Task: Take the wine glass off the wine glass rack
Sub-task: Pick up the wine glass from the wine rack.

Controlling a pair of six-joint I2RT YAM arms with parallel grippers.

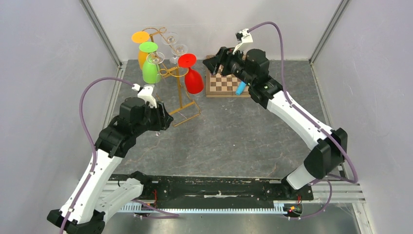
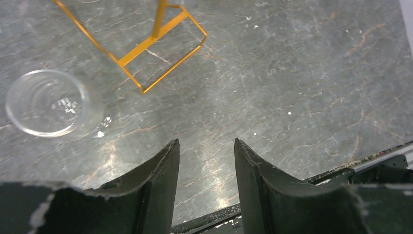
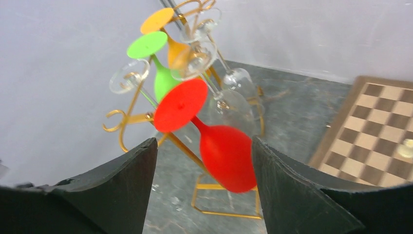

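Six wine glasses hang bowl-down on the wine glass rack point(image 1: 182, 97), which stands at the back left of the grey table point(image 1: 243, 141).

- Coloured: orange glass point(image 1: 140, 37), green glass point(image 1: 151, 72) and red wine glass point(image 1: 194, 82). The red one is on the hook nearest the chessboard point(image 1: 224, 85).
- Clear: three more hang among the scroll hooks, their round feet up.
- Off the rack: one clear glass point(image 2: 46, 102) stands on the table with its mouth up. It is just beside the rack's rectangular wire base point(image 2: 160, 48) and apart from it.

Left gripper point(image 2: 204, 156): fingers spread, nothing between them, only table below. It hangs over the table in front of the rack base. The clear glass is off to one side of it in the left wrist view.

Right gripper point(image 3: 203, 146): fingers spread wide, holding nothing. It points at the rack from above the back left corner of the chessboard. In the right wrist view the red wine glass shows in the gap between the two fingers. From overhead the gripper is near that glass but apart from it.
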